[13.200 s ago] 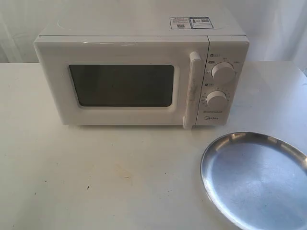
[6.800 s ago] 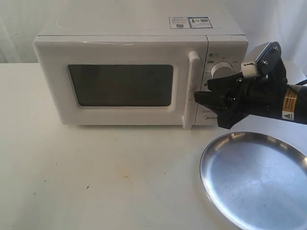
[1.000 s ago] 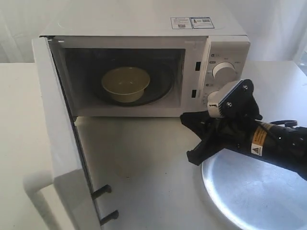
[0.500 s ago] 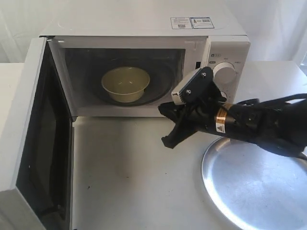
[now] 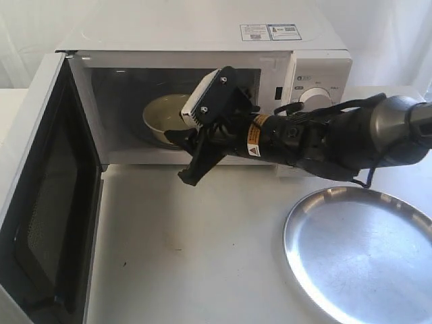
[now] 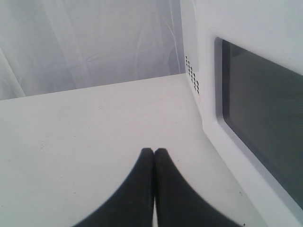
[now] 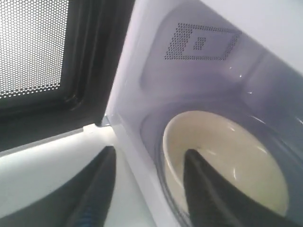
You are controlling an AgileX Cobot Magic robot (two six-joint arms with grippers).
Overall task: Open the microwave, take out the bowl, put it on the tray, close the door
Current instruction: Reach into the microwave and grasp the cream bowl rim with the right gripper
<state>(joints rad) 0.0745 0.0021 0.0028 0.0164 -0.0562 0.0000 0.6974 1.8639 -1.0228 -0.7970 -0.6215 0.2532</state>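
Small cream-white round bowl (image 5: 156, 115) seated inside large white boxy microwave (image 5: 169, 30), windowed white door (image 5: 54, 196) swung open, right jaws spread wide near the bowl, left jaws pressed together, empty, beside the door.

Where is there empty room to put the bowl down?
The tray is bare. So is the table between the open door and the tray. It's crowded at the microwave opening, where the right gripper meets the bowl.

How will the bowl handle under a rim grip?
Likely rigid: the bowl holds a clean round rim. Glossy interior suggests it may slip in the right pincer. Small, so probably light; a one-sided rim pinch could tilt it.
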